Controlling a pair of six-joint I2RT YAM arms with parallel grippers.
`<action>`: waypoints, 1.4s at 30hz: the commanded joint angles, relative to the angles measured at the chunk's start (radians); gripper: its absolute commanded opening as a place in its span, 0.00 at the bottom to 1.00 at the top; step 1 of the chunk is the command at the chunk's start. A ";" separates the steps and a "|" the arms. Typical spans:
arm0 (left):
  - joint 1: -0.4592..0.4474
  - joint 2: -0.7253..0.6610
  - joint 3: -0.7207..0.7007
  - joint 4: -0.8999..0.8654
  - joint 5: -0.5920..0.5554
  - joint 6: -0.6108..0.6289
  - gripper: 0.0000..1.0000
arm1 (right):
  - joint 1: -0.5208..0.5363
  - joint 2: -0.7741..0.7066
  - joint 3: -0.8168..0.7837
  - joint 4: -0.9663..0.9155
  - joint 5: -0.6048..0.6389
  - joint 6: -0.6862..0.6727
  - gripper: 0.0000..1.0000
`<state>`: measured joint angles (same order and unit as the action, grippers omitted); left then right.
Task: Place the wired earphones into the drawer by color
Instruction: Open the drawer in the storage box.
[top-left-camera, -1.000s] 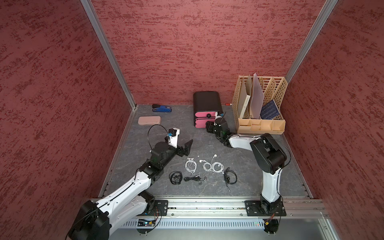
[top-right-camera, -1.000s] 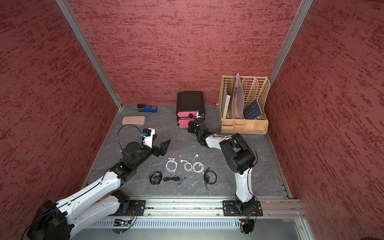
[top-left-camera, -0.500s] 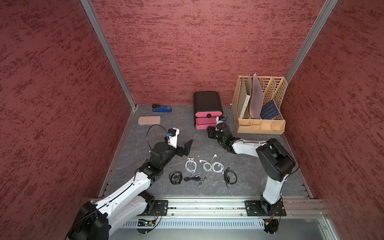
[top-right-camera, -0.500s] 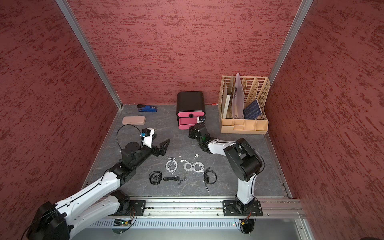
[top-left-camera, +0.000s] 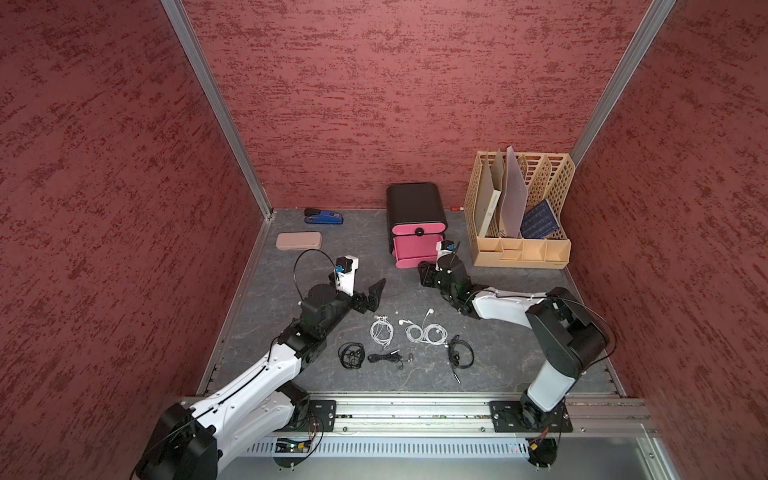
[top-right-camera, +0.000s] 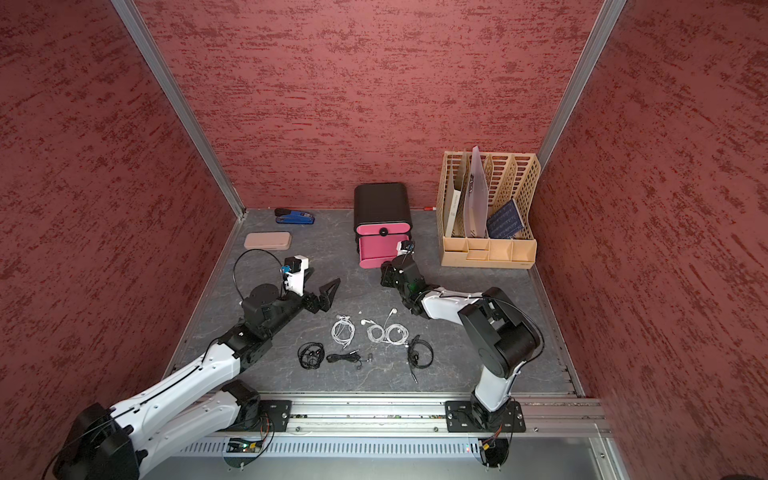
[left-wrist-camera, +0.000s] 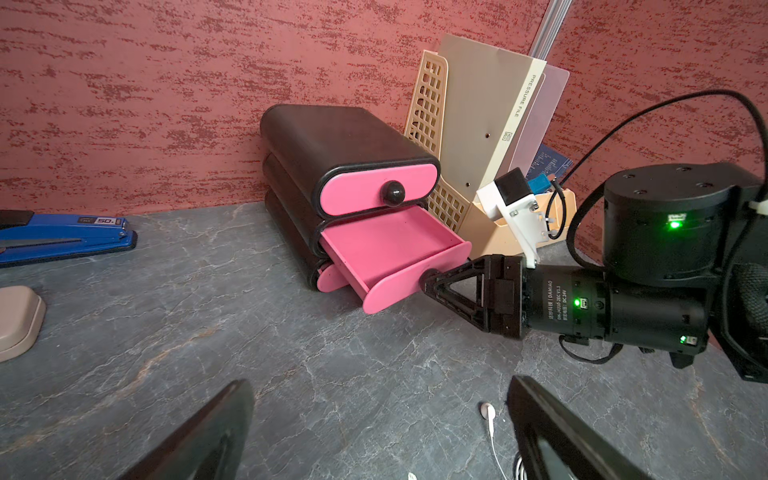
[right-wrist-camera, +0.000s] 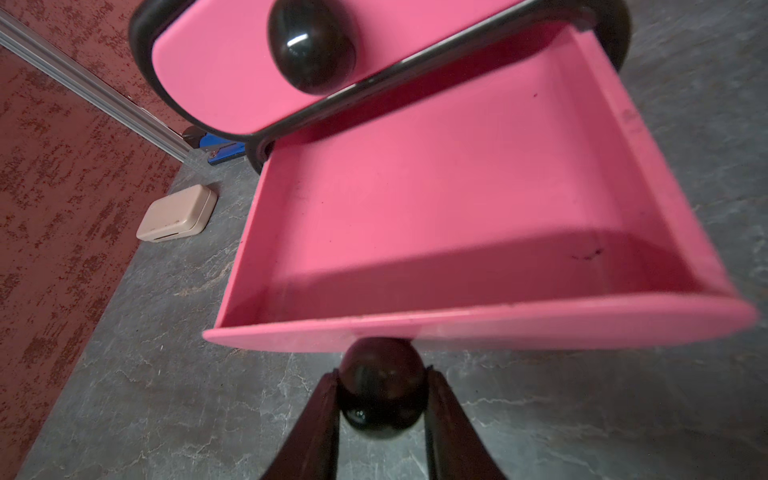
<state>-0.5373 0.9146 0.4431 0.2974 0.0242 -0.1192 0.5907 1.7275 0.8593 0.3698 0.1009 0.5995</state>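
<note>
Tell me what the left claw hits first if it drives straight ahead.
Likely the front panel of the open pink drawer, about where the right claw grips its knob. Height is hard to judge.

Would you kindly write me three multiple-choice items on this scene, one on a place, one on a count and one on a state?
1. Where does the blue stapler lie?
A. at the foot of the back wall
B. in the file rack
C. in an open drawer

2. How many white earphones lie on the table?
A. one
B. three
C. five

3. What is the right gripper doing?
A. hanging open over the table
B. shut on the knob of the middle drawer
C. holding a black earphone

Answers: 1 A, both top views show it against the wall. 2 B, three white coils lie in a row. 3 B, the right wrist view shows both fingers clamped on the knob.
</note>
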 joint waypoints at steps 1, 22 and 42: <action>0.005 -0.014 -0.011 0.014 0.000 -0.002 1.00 | 0.011 -0.037 -0.023 -0.006 0.053 0.014 0.28; 0.004 -0.022 -0.011 0.009 0.002 -0.002 1.00 | 0.018 -0.074 -0.048 -0.060 0.033 0.025 0.62; 0.005 0.026 0.010 -0.002 0.031 -0.047 1.00 | 0.018 -0.340 -0.061 -0.527 -0.150 -0.132 0.65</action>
<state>-0.5377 0.9440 0.4431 0.2909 0.0471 -0.1532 0.6060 1.4086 0.7895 -0.0235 0.0223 0.5068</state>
